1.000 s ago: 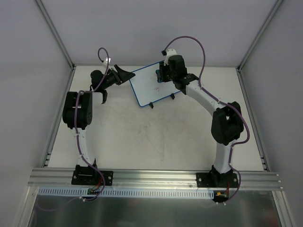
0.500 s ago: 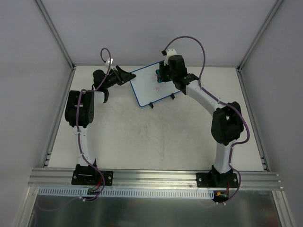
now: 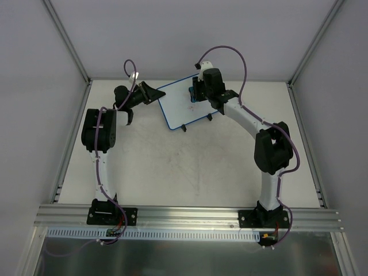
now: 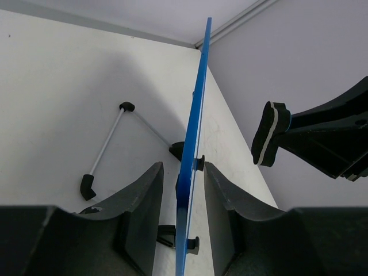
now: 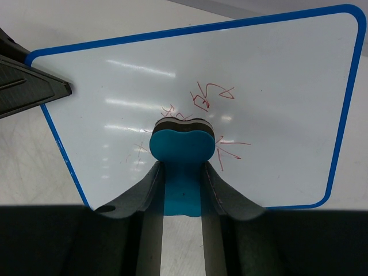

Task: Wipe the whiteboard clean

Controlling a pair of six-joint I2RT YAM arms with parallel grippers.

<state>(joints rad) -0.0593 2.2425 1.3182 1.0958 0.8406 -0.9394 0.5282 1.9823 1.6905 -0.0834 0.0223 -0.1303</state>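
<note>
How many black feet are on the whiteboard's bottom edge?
2. In the top view, one foot sits near the whiteboard's left bottom corner, the other foot further right, beside the right arm. None seems hidden.

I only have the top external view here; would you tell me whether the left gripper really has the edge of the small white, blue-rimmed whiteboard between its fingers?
Observer: Yes. In the left wrist view the blue edge of the whiteboard stands between the fingers of the left gripper, with a slim gap on each side, so it is not clamped.
Operator: Thank you. What is the right gripper carrying?
Observer: The right gripper is shut on a blue bone-shaped eraser, its dark felt face toward the board.
Operator: Is there any writing to wipe?
Observer: Red scribbles show above and beside the eraser.
</note>
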